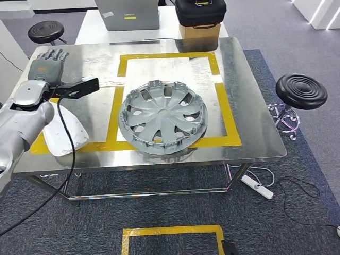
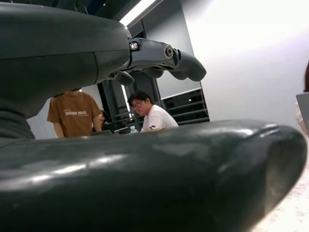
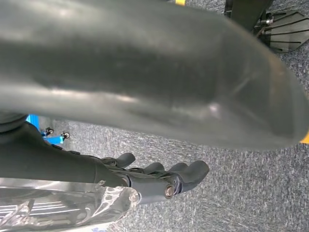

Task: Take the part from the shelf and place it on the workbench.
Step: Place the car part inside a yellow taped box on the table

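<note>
A grey wheel cover (image 1: pixel 163 116) lies flat on the steel workbench (image 1: pixel 256 122), inside a yellow taped rectangle and overlapping its front line. A white curved panel (image 1: pixel 66 135) lies at the bench's left front, partly under my left arm. My left hand (image 1: pixel 47 64) hovers over the bench's back left corner, fingers spread, holding nothing and well left of the wheel cover. The left wrist view shows its thick thumb (image 2: pixel 164 169) and straight fingers (image 2: pixel 171 58) apart. My right hand (image 3: pixel 156 179) hangs over grey carpet with fingers extended and empty.
A black case on a cardboard box (image 1: pixel 200 16) and a grey laptop (image 1: pixel 127 13) stand on a white table behind the bench. Black stools stand at the right (image 1: pixel 300 91) and back left (image 1: pixel 46 31). A power strip (image 1: pixel 258 186) lies on the floor. People (image 2: pixel 153 116) sit far off.
</note>
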Available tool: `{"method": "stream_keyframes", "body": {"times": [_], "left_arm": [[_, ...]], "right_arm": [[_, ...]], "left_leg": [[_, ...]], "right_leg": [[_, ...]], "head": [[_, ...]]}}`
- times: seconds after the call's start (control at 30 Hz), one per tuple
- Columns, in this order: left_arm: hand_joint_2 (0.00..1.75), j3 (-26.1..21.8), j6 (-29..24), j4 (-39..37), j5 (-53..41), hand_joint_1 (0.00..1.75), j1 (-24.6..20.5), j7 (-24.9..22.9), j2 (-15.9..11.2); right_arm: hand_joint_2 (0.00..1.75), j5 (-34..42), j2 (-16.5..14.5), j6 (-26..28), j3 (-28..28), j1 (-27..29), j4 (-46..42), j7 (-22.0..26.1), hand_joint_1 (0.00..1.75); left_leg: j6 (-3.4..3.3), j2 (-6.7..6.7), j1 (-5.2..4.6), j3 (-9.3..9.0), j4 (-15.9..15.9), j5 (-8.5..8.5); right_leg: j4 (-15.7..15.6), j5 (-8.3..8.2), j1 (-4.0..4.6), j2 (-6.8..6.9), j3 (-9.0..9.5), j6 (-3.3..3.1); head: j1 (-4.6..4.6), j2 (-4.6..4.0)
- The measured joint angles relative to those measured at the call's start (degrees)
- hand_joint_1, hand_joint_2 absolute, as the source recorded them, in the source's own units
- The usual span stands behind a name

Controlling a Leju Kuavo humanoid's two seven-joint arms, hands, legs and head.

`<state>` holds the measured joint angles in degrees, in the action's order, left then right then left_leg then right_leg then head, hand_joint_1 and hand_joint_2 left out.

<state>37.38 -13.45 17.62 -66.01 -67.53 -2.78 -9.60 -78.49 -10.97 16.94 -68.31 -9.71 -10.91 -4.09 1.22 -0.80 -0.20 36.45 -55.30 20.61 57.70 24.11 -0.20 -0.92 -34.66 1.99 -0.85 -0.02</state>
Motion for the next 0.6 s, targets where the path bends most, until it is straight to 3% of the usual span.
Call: {"method": "stream_keyframes", "body": {"times": [0.17,0.23,0.3,0.33,0.37,0.4,0.47,0.5,0.53,0.6], "left_arm": [[0.0,-1.21,-0.68,0.03,0.15,0.0,0.04,0.95,0.08],[0.0,-1.46,-0.81,0.04,0.16,0.0,-0.01,1.24,0.27],[0.0,-1.86,-0.89,0.04,0.26,0.0,0.25,1.6,0.4],[0.0,-2.08,-0.9,0.04,0.34,0.0,0.52,1.79,0.49],[0.0,-2.25,-0.89,0.04,0.42,0.0,0.75,2.0,0.54],[0.0,-2.36,-0.89,0.04,0.47,0.0,0.92,2.17,0.59],[0.0,-2.54,-0.9,0.04,0.48,0.0,0.96,2.35,0.65],[0.0,-2.66,-0.9,0.04,0.49,0.0,0.9,2.37,0.64],[0.0,-2.82,-0.92,0.04,0.49,0.0,0.82,2.37,0.63],[0.0,-3.18,-0.94,0.04,0.49,0.0,0.77,2.39,0.64]], "right_arm": [[0.0,-0.19,-0.15,-0.01,0.02,-0.13,-0.01,-0.03,0.0],[0.0,-0.25,-0.15,-0.01,0.04,-0.22,-0.02,-0.04,0.0],[0.0,-0.28,-0.15,-0.02,0.05,-0.2,-0.02,-0.05,0.0],[0.0,-0.3,-0.15,-0.02,0.05,-0.17,-0.02,-0.07,0.0],[0.0,-0.32,-0.15,-0.02,0.05,-0.15,-0.02,-0.08,0.0],[0.0,-0.33,-0.15,-0.02,0.05,-0.19,-0.02,-0.09,0.0],[0.0,-0.39,-0.2,-0.04,0.06,-0.39,-0.01,-0.09,0.0],[0.0,-0.41,-0.27,-0.06,0.07,-0.46,0.01,-0.09,0.0],[0.0,-0.43,-0.33,-0.07,0.08,-0.51,0.02,-0.09,0.0],[0.0,-0.45,-0.37,-0.05,0.09,-0.56,0.03,-0.1,0.0]], "left_leg": [[-1.31,0.17,0.16,-0.84,1.41,-0.63],[-1.36,0.47,0.68,-1.55,2.55,-1.21],[-1.29,0.65,0.88,-1.5,2.58,-1.35],[-1.14,0.69,1.0,-1.41,2.5,-1.39],[-0.9,0.71,1.22,-1.25,2.32,-1.41],[-0.54,0.7,1.54,-1.05,2.01,-1.37],[0.54,0.64,2.15,-0.42,0.81,-1.02],[1.11,0.58,2.28,0.02,0.01,-0.83],[1.6,0.51,2.29,0.41,-0.55,-0.78],[2.32,0.38,2.25,0.88,-0.83,-1.17]], "right_leg": [[-0.28,0.17,-0.15,-0.01,0.14,0.9],[4.06,2.94,-0.12,0.16,-1.81,1.28],[11.64,6.54,-0.46,0.3,-5.3,1.88],[14.18,7.31,-0.71,0.34,-6.47,2.2],[14.68,7.01,-0.94,0.37,-6.65,2.56],[12.77,5.65,-1.2,0.41,-5.64,2.96],[5.48,2.34,-1.74,0.35,-1.69,3.87],[2.82,1.35,-1.92,0.12,-0.31,3.8],[1.62,1.02,-2.0,-0.13,0.24,3.44],[2.09,0.88,-1.84,-0.54,-0.4,1.93]], "head": [[0.0,0.0],[-0.23,0.0],[-0.38,0.0],[-0.4,0.0],[-0.4,0.0],[-0.42,0.0],[-0.5,0.0],[-0.49,0.0],[-0.41,0.0],[-0.19,0.0]]}}
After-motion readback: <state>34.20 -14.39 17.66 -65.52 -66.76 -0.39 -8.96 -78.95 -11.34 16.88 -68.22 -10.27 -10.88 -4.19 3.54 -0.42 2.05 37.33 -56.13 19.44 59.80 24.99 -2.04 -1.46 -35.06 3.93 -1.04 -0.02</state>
